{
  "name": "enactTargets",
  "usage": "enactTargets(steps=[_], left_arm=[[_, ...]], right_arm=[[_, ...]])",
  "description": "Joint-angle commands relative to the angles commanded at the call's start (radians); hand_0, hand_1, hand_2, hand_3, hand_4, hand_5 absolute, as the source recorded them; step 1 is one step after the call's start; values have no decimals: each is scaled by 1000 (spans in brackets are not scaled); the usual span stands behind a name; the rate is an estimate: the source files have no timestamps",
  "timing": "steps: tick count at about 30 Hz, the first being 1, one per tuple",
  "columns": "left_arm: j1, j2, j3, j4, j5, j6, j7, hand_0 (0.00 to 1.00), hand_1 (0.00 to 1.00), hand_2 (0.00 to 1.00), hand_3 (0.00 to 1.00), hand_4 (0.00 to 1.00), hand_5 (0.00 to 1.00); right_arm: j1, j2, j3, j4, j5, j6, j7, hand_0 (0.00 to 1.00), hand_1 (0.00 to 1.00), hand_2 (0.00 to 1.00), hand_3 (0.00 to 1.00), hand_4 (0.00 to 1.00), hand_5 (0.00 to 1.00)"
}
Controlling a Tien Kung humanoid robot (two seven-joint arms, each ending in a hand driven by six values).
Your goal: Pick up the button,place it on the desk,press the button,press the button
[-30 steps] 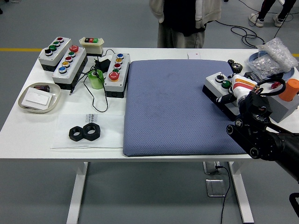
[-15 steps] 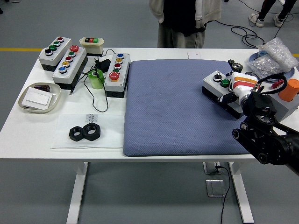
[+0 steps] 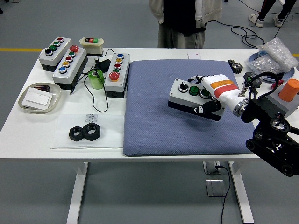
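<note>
We see the button box (image 3: 192, 96) over the mat (image 3: 182, 105), which lies right of three control boxes (image 3: 117, 73) on the bench (image 3: 28, 126).

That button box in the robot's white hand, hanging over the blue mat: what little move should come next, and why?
Probably lower it straight down. The right hand grips the button box, which looks tilted and slightly lifted over the blue mat. Setting it flat first would let the buttons be pressed.
</note>
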Motion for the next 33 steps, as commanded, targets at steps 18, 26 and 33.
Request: enactTargets(steps=[18, 26, 33], left_arm=[[-7, -2, 15, -1, -24, 4, -5, 694, 679, 784, 815, 743, 998], [-8, -2, 16, -1, -26, 4, -6, 694, 680, 784, 815, 744, 998], [-8, -2, 17, -1, -28, 3, -6, 695, 679, 785, 815, 744, 998]], right_arm=[[80, 1, -123, -96, 28, 22, 202, 455, 441, 489, 657, 872, 164], [82, 10, -135, -128, 17, 28, 187, 468, 447, 493, 665, 869, 163], [81, 15, -141, -139, 21, 44, 193, 481, 458, 501, 683, 864, 156]])
